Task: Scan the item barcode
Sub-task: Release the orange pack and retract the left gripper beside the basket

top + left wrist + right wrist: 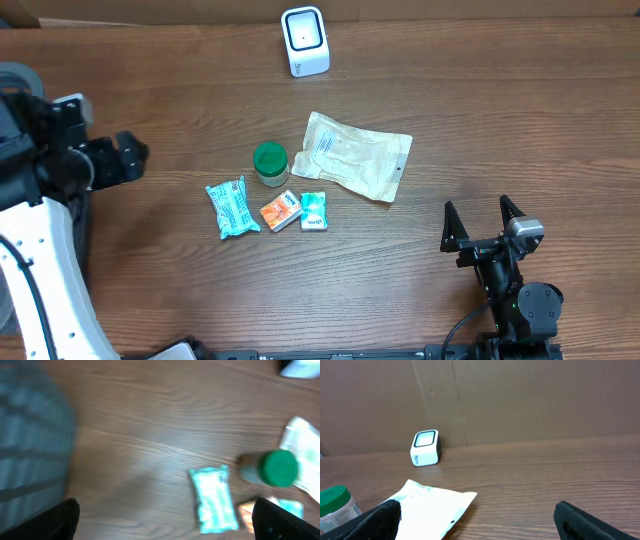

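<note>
A white barcode scanner (305,40) stands at the table's far edge, also in the right wrist view (425,448). Mid-table lie a white pouch (355,155), a green-lidded jar (270,163), a teal packet (232,207), an orange box (281,212) and a small teal-and-white box (314,211). My left gripper (135,157) hovers open at the left, apart from the items; its blurred view shows the teal packet (215,500) and jar (272,467) ahead. My right gripper (480,222) rests open at the front right, holding nothing, with the pouch (430,510) beyond its left finger.
A brown cardboard wall (520,400) rises behind the scanner. A blurred grey-blue object (30,440) fills the left of the left wrist view. The left arm's white link (45,280) runs along the table's left side.
</note>
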Robot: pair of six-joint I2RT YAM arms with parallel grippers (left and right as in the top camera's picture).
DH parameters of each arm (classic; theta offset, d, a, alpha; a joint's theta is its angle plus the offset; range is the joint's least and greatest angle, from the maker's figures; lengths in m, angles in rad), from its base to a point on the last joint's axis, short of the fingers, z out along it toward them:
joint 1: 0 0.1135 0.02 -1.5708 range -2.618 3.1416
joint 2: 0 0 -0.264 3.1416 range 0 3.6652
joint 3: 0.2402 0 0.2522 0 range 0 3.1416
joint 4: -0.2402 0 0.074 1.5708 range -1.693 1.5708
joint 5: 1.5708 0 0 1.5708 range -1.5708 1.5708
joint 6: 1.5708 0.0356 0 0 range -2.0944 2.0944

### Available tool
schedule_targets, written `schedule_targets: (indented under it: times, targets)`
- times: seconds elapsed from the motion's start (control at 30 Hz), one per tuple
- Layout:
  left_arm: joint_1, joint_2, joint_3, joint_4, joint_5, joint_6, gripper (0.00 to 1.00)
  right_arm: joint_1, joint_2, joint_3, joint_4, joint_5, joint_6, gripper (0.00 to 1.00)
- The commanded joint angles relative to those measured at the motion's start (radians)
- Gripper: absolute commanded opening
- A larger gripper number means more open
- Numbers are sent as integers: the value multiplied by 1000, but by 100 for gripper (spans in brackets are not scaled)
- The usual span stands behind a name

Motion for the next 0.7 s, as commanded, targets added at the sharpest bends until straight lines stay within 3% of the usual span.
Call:
schedule_targets:
  times: [0.0,0.17,0.67]
  targets:
    - [-76,5,3,-12,97,31,97,-6,-7,-11,5,11,0,100]
    - [-140,6,3,-29,97,29,100,-6,-7,-11,5,11,0,100]
    - [-143,6,3,-29,78,30,100,-6,-7,-11,5,11,0,100]
